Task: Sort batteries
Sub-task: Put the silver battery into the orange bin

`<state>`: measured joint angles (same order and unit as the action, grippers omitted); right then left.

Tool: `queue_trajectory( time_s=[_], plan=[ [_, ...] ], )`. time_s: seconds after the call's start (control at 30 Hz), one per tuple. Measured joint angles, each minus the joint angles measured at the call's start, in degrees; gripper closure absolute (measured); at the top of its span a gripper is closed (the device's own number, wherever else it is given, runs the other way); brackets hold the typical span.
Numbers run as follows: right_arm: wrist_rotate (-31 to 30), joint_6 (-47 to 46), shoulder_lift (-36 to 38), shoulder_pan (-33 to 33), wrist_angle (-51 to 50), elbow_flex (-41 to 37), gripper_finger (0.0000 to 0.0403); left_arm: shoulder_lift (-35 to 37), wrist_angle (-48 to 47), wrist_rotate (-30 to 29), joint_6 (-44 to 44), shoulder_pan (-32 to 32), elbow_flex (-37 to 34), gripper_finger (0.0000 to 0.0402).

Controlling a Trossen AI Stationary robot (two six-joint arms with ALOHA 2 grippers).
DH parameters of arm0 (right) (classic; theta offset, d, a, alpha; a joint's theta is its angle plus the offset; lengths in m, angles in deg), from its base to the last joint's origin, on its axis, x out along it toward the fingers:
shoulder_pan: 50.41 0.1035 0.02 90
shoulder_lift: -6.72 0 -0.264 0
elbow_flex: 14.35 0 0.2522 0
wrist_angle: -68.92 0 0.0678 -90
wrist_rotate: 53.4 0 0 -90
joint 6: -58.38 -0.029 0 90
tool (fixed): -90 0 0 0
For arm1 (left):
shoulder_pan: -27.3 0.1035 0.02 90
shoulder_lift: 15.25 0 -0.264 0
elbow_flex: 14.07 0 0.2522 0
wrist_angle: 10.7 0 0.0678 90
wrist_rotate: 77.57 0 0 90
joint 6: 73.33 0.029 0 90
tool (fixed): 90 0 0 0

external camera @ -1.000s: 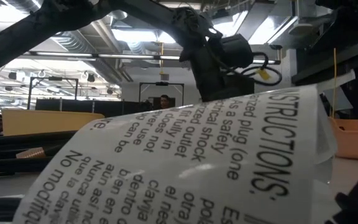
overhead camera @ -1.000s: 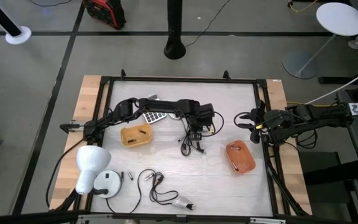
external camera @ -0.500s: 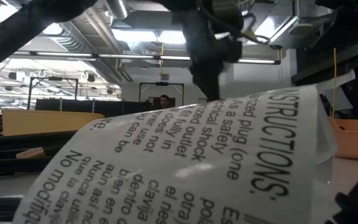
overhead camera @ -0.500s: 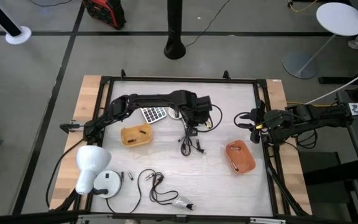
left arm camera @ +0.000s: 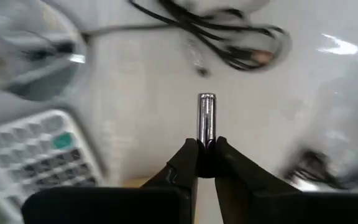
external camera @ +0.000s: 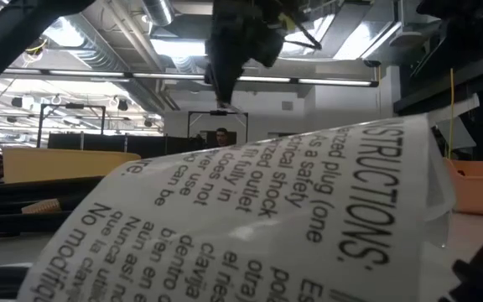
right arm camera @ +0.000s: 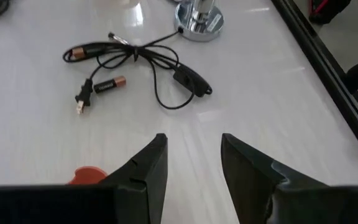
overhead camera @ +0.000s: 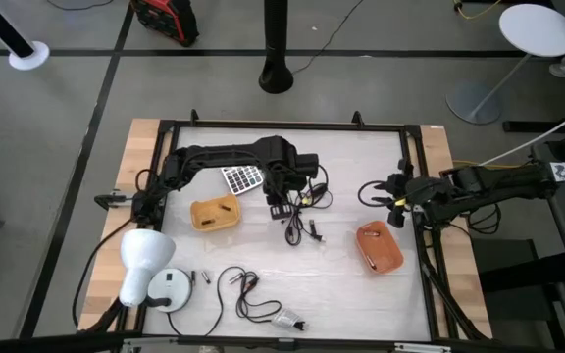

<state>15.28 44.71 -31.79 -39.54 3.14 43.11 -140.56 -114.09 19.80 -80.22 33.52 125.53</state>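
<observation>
- Two batteries (overhead camera: 200, 278) lie loose near the front left of the surface (overhead camera: 351, 284), just beside the round white lamp base (overhead camera: 170, 289); we judge they could roll if a cable is dragged across them.
- Next rightward, the yellow tray (overhead camera: 215, 212) sits beside the calculator (overhead camera: 242, 179).
- Our left hand (overhead camera: 279, 196) hovers just right of the calculator, pinched shut on a silvery battery (left arm camera: 206, 118) that sticks out past the fingertips (left arm camera: 188, 160). The grip covers only one end, so we think it could pivot or slip out on a quick swing.
- Beneath it lies a tangle of black cables (overhead camera: 300, 224); a dropped battery could land among them and be hard to pick up.
- Farther right sits the orange tray (overhead camera: 379, 245).
- Our right hand (overhead camera: 396, 203) waits at the right edge with its jaws apart and empty. Its wrist view shows two copper-topped batteries (right arm camera: 110, 84) caught in a thin cord (right arm camera: 157, 65), which could snag a grasp.
</observation>
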Motion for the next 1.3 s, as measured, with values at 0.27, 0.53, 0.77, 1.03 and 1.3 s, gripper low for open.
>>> queue_trajectory(
  time_s=[0.27, 0.53, 0.77, 1.03, 1.3],
  plan=[
    [0.0, 0.0, -4.1, 0.0, 0.1, 0.0, 0.0259, 0.2, -0.4, 2.1, -0.7, -1.0, 0.0, 0.0369],
    [0.0, 0.0, -7.1, 0.0, -0.1, 0.0, 0.0259, 2.2, -0.4, 2.1, 0.0, -0.6, 0.0, 0.0369],
    [2.8, -0.1, -7.1, 0.0, -0.2, 0.0, 0.0259, 6.6, -0.5, 2.0, -0.6, -0.2, -3.0, 0.0369],
    [4.0, 0.0, -7.1, 0.0, -0.2, 0.0, 0.0259, 13.1, -0.5, 1.4, -5.3, -0.3, -12.9, 0.0369],
    [6.0, 0.0, -7.1, 0.0, -0.6, 0.0, 0.0259, 18.1, -0.5, 1.4, -6.5, -1.4, -23.6, 0.0369]
  ],
)
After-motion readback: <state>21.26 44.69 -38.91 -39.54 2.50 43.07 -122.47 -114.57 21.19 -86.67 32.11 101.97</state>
